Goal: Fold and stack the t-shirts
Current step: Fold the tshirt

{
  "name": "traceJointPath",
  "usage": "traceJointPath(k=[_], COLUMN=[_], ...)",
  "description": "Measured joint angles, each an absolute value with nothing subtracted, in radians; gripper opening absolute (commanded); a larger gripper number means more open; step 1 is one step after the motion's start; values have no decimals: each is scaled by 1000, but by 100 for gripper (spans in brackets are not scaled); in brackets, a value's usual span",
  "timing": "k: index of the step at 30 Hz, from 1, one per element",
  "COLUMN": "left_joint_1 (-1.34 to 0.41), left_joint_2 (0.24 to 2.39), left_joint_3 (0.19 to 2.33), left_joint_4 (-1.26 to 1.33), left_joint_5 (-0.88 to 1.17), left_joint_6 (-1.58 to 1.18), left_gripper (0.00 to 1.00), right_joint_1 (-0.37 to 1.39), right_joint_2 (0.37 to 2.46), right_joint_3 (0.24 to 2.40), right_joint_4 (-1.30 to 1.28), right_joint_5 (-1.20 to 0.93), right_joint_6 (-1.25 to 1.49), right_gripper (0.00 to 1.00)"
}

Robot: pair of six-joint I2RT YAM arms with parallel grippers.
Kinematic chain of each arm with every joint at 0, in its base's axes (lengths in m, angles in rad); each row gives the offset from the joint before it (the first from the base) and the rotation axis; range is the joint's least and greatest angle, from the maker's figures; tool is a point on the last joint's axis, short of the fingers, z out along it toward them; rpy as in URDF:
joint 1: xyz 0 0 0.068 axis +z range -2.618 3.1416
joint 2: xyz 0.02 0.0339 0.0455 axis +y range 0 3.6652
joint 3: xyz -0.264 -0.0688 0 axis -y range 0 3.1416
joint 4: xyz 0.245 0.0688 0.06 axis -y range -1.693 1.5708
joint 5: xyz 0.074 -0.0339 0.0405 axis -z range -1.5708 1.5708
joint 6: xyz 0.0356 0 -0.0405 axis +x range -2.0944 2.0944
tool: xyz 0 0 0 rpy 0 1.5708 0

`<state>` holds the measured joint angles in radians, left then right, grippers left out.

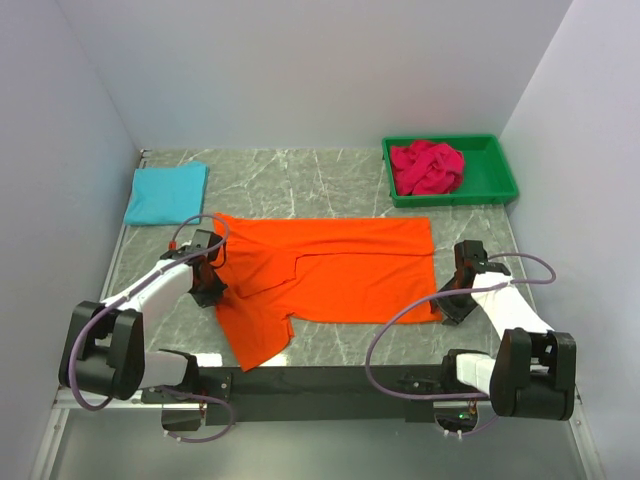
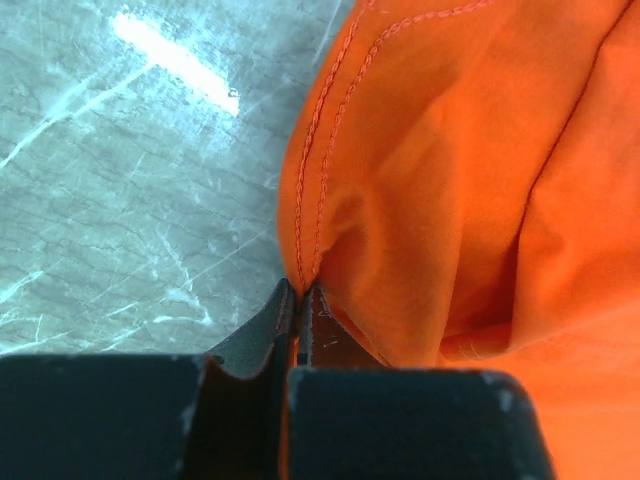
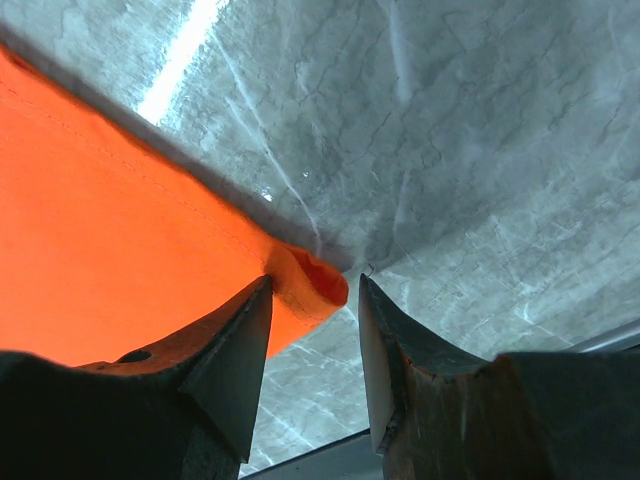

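Observation:
The orange t-shirt [image 1: 330,270] lies spread across the middle of the table, partly folded, one sleeve hanging toward the near edge. My left gripper [image 1: 208,285] is shut on its left stitched edge [image 2: 310,220]. My right gripper [image 1: 455,300] is open at the shirt's near right corner [image 3: 310,285], which curls up between the fingers. The turquoise t-shirt [image 1: 166,193] lies folded at the far left. The crimson-pink t-shirt [image 1: 427,166] is crumpled in the green bin.
The green plastic bin [image 1: 490,175] stands at the far right. White walls close in the table on three sides. A black rail [image 1: 330,380] runs along the near edge between the arm bases.

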<state>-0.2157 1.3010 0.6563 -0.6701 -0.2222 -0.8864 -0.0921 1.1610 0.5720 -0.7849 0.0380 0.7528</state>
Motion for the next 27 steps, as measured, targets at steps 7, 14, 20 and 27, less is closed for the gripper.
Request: traceJointPath(k=[7,14,20,27], left_joint_1=[-189,-149,-94,-28], left_joint_2=[1295,1291,1264,1231], left_joint_3=[656,656,656,678], left_joint_4=[-670,-669,-675,-706], left_joint_5=[-204,-178,-139,-102], left_joint_6=[-886,-882,-872,-838], left_gripper=[1,1,1,1], right_joint_1=[-84,-81,-81,-81], right_joint_2=[1159,1136,1117,1127], right_joint_3=[558,521,521,618], right_joint_4=[-770,-749,-749,-790], right_joint_5=[18,-2,-15,-21], right_joint_6=[773,786,790,743], right_gripper=[47,0,0,0])
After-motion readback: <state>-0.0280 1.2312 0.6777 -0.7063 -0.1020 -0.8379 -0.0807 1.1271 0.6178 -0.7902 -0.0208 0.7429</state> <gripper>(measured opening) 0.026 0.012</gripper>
